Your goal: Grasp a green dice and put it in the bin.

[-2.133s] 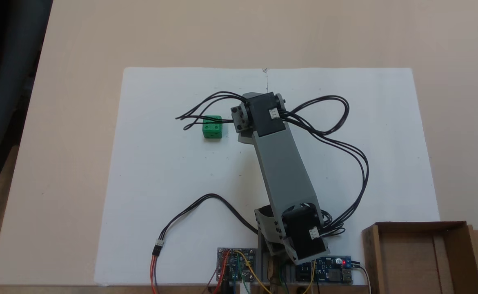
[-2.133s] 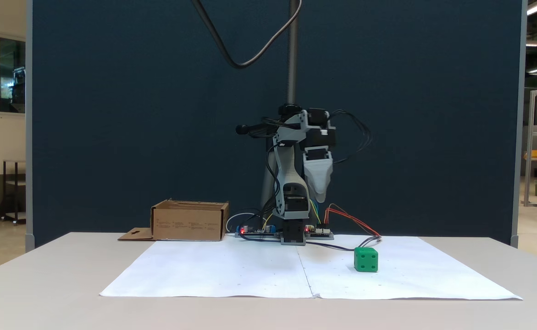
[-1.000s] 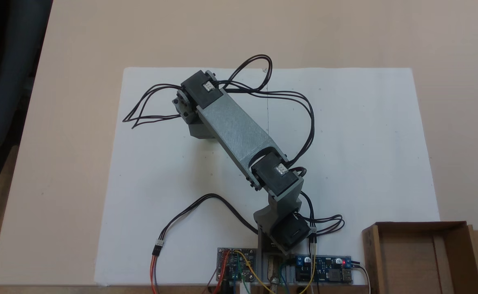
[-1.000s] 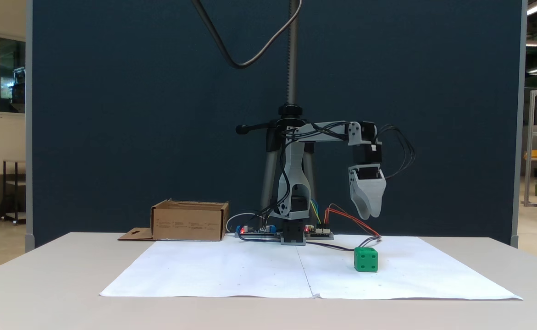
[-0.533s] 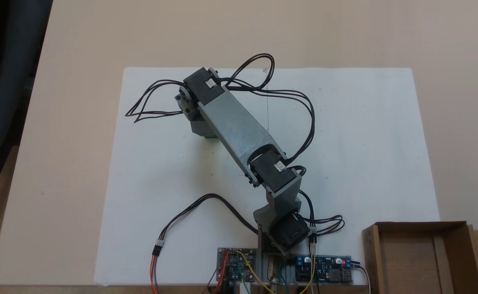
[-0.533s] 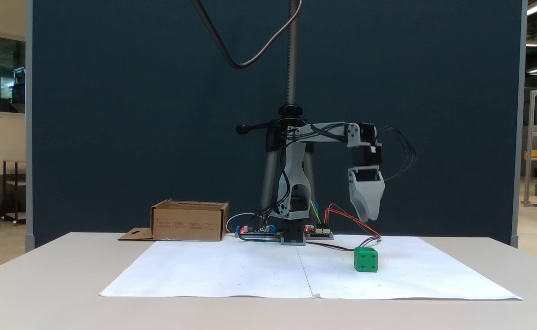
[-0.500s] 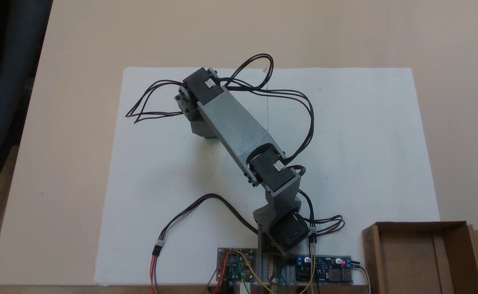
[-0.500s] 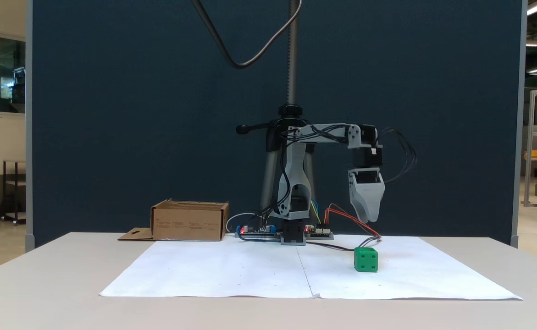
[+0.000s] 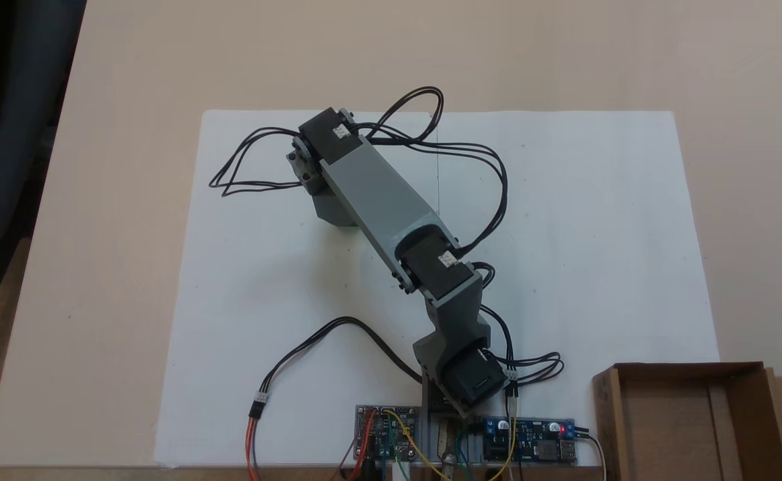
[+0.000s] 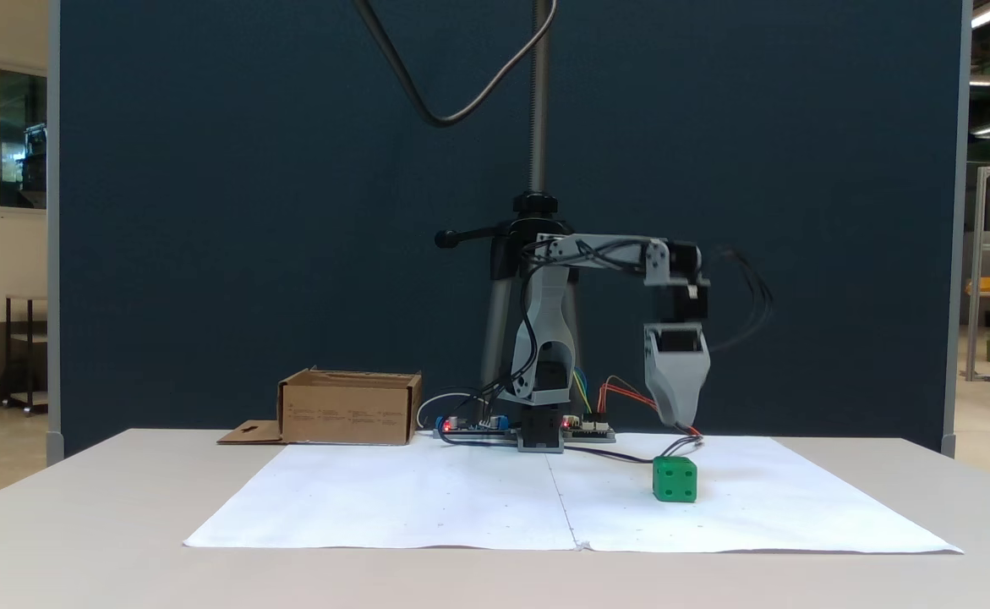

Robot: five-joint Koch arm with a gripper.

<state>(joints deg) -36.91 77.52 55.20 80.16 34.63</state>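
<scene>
gripper (image 10: 678,420) hangs pointing straight down above the green dice (image 10: 675,480) in the fixed view from the front, its tip clear of the cube's top face with a gap of air between; only one grey tapered jaw shows, the other lying behind it, so i cannot tell how far apart the jaws stand, and nothing is seen held between them; in the fixed view from above, the wrist and forearm cover the gripper, and just a sliver of the green dice (image 9: 346,225) peeks out at the lower edge of the grey housing; the cube sits flat on the white paper sheet (image 10: 427,499), untouched, with pips showing on the face turned to the front camera; the arm (image 9: 380,200) reaches from its base toward 10 o'clock in the view from above, black cables (image 9: 477,174) looping off the wrist toward 9 o'clock and toward 3 o'clock of the forearm; circuit boards (image 9: 531,449) with coloured wires lie at 6 o'clock by the base, one with a red light; the bin (image 9: 691,427) stands open-topped at 4 o'clock from the base in that view, off the paper, well apart from the dice, its flap with the keyhole cut-out lying outward; from the front the bin (image 10: 349,408) sits at 9 o'clock from the base on the table (image 10: 106,524); a dark blue partition (image 10: 249,211) stands behind.
</scene>
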